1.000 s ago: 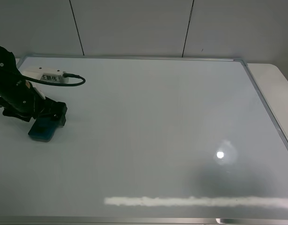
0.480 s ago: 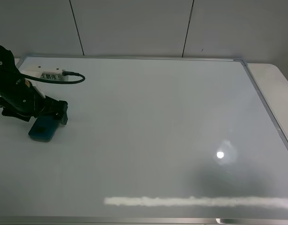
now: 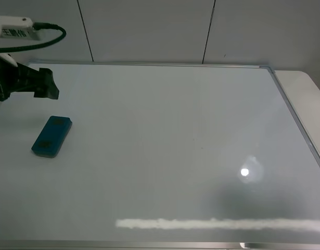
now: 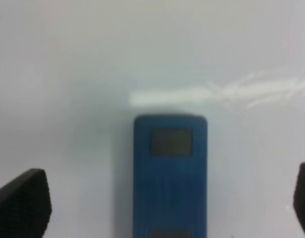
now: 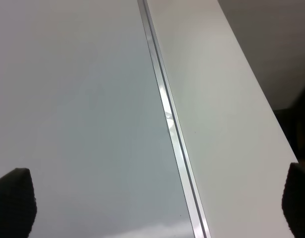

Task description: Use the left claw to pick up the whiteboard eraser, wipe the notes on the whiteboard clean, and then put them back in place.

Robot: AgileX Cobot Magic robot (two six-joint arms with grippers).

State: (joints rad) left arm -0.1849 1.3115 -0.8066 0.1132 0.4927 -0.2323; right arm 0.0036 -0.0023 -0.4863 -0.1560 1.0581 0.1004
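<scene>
One eraser: the teal-blue whiteboard eraser (image 3: 51, 136) lies flat on the whiteboard (image 3: 165, 140), out at about 9 o'clock on the board, long axis tilted a bit, nothing touching it.
Left tool: the left claw (image 3: 37, 86) is up off the board near the 10 o'clock corner, hanging clear of the eraser with its white box module (image 3: 15, 27) and black cable (image 3: 42, 39) above it.
Left tool state: fingers (image 4: 23, 206) spread wide apart, one at each side of the wrist view, and the eraser (image 4: 170, 176) sits between them but well below, not gripped.
Eraser detail: you can see two darker patches on its top face in the wrist view, kinda blurry tbh.
Board surface: looks wiped, no marker strokes that I can make out; just a glare streak (image 3: 217, 224) near 6 o'clock and a bright light spot (image 3: 245, 172) around 4 o'clock.
Right tool: only the dark tips (image 5: 13, 203) show at the edges of its wrist view, set far apart, over the board's silver frame (image 5: 169, 119) and the white table (image 5: 216, 114) beside it.
</scene>
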